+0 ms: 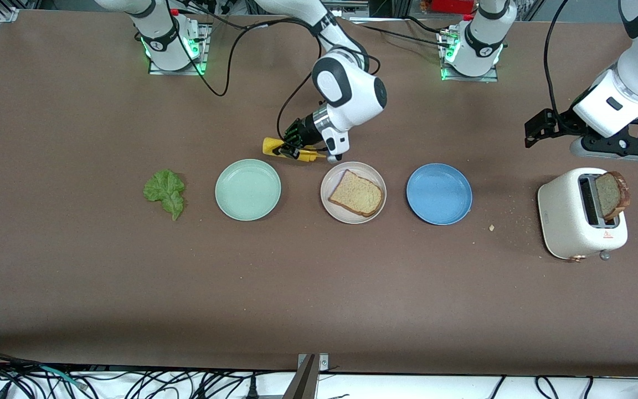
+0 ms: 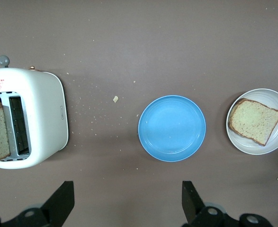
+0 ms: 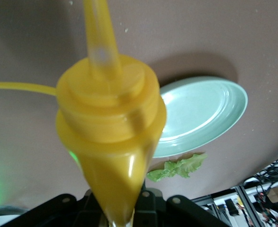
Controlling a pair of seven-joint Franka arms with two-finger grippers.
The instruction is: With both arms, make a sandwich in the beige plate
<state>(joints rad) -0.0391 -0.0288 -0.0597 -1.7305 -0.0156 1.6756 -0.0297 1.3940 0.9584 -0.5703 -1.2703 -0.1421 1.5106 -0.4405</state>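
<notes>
My right gripper (image 1: pixel 295 145) is clamped on the yellow squeeze bottle (image 1: pixel 288 149), which lies tilted almost flat in the air over the table between the mint-green plate (image 1: pixel 248 189) and the beige plate (image 1: pixel 353 192). Its long axis runs along the table's length, nozzle toward the beige plate, and the tip sits just short of that plate's rim. In my right wrist view the bottle (image 3: pixel 111 142) fills the frame, nozzle pointing up the frame and toward the camera, with the mint-green plate (image 3: pixel 202 116) and the lettuce leaf (image 3: pixel 176 168) past it.

The beige plate holds 1 bread slice (image 1: pixel 355 193), square, brown, darker at the crust, lying flat with 1 corner near the rim closest to the bottle. I judge the sauce goes on next, so the nozzle has to travel on toward the left arm's end of the table until it is over the slice.

My left gripper (image 2: pixel 127 208) hangs with its jaws wide and nothing in them, over the table near the toaster (image 1: pixel 582 213), waiting. A 2nd slice (image 1: pixel 612 194) stands in the toaster slot. The lettuce leaf (image 1: pixel 166 191) lies toward the right arm's end, well apart from the beige plate. The blue plate (image 1: pixel 439 193) is bare.
</notes>
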